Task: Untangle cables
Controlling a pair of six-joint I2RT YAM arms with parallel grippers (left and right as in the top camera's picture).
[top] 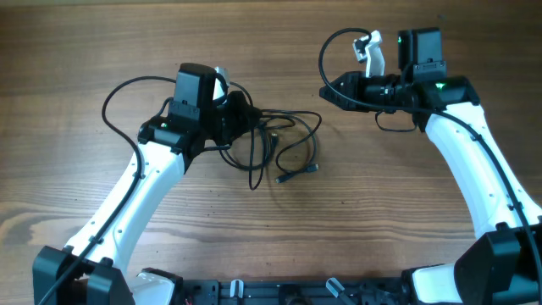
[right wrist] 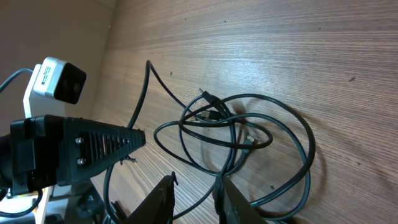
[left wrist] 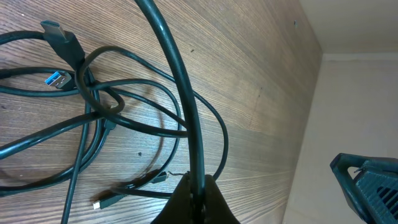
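Observation:
The cables (top: 292,119) lie as a loose knot of thin black loops at the middle of the table. A small plug end (top: 296,173) sticks out at the front of the knot. My left gripper (top: 247,115) sits at the left edge of the tangle. In the left wrist view it (left wrist: 199,196) is shut on one black cable strand (left wrist: 177,68) that rises away from the jaws. A blue-tipped plug (left wrist: 59,79) lies in the knot (left wrist: 93,99). My right gripper (top: 325,91) hovers right of the tangle, apart from it. Its jaws (right wrist: 196,199) stand slightly open, and the loops (right wrist: 249,134) lie on the table beyond them.
The wooden table (top: 85,51) runs past the tangle on all sides. The left arm's gripper body (right wrist: 81,149) and its white camera (right wrist: 56,81) fill the left of the right wrist view. A thick black arm wire (top: 127,89) arcs beside the left arm.

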